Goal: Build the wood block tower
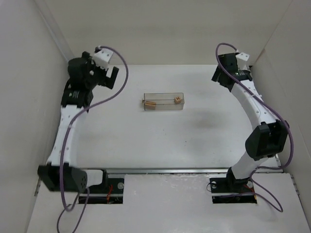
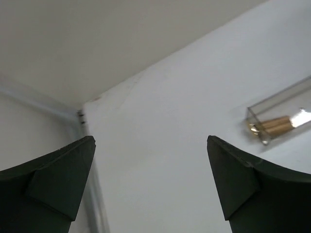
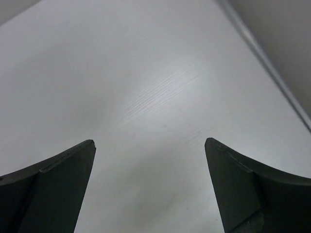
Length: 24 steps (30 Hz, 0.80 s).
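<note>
White, matte and plain, covering table (image 1: 160, 141); faint parallel streaks showing in right wrist view. Cream tinting walls (image 1: 160, 29). Clear, colourless plastic forming box (image 1: 164, 94), edges glinting. Light tan colouring wooden blocks (image 1: 150, 104) inside, looking brass-gold in left wrist view. White shells with black joints covering left arm (image 1: 65, 131) and right arm (image 1: 250, 104). Purple colouring cables (image 1: 127, 74). Dark greenish black covering left fingers (image 2: 53, 189) and right fingers (image 3: 243, 189).
</note>
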Tool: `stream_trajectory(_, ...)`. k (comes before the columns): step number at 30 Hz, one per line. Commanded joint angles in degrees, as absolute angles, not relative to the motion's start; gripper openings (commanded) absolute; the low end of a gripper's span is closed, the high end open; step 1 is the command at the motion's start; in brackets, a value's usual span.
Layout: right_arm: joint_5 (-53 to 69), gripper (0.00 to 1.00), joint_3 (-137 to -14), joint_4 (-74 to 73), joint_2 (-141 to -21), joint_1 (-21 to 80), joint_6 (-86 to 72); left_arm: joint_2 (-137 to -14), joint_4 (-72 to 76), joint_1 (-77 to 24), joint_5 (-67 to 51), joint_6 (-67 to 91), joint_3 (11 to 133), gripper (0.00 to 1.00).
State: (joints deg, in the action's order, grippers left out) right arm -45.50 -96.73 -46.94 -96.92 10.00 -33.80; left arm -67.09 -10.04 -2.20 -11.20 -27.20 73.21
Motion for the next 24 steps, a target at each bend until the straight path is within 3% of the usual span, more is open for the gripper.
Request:
stream_trajectory(1,-11.5,1.00,-90.7,-29.0,-92.6,11.0,-13.1,-81.7,-33.6,-5.6,-24.4,-27.0,82.8,0.98)
stream_trajectory(5,-5.9,1.00,-84.9,-26.4,-92.0,12.2,-11.8,-96.6,-35.9,-11.8,-24.4,-21.7,96.9,0.83)
stream_trajectory(9,-1.1,1.00,-80.6,-23.8,-91.5,14.1,-11.8,-107.7,-32.0,-17.6,-20.6,-19.6,107.6,0.82)
stream_trajectory(18,-0.3,1.00,-77.4,-23.0,-91.5,17.3,-11.8,-119.7,-28.5,-22.5,-17.1,-25.6,111.5,0.75)
stream_trajectory(24,-0.4,1.00,-76.8,-22.5,-91.5,18.4,-11.8,-126.2,-27.9,-22.5,-12.7,-27.7,114.9,0.62)
